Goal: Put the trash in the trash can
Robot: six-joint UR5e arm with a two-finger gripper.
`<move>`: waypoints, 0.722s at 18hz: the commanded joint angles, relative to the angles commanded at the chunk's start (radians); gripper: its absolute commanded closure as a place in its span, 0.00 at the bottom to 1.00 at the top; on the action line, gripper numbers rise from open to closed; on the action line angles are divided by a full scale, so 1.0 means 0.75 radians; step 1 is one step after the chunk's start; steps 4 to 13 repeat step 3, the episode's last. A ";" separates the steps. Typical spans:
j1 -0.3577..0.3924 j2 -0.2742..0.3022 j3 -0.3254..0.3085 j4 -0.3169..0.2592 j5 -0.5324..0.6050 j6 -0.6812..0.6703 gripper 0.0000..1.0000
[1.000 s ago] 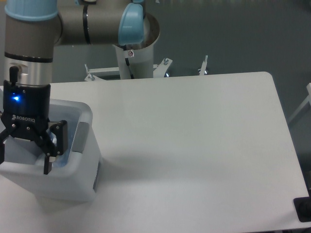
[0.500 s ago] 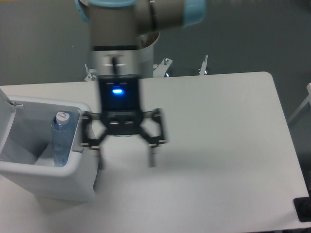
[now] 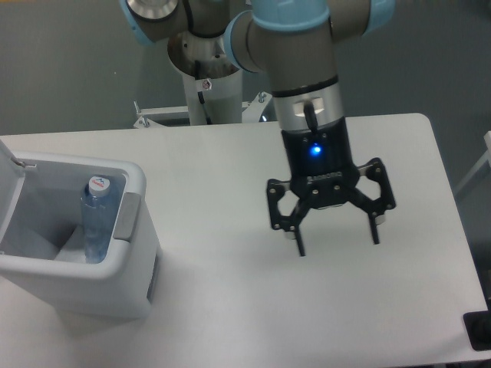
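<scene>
Two pincer (image 3: 337,247) fingers spread wide, holding nothing.

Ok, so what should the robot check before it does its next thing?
1. Bottle in the trash can: ok, it stands inside with its cap up.
2. Trash can lid open: ok, it is swung back at the left.
3. Gripper empty: ok, open, nothing between the fingers.
4. Gripper away from the can: ok, it hangs over the bare table, well to the right.
5. White packet in the can: cannot tell, something pale lies at the bottom but it is not clear what.
6. More trash left on the table: ok, none shows in this view.
</scene>
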 joint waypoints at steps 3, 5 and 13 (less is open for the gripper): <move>0.029 0.004 -0.008 -0.020 0.000 0.047 0.00; 0.029 0.004 -0.008 -0.020 0.000 0.047 0.00; 0.029 0.004 -0.008 -0.020 0.000 0.047 0.00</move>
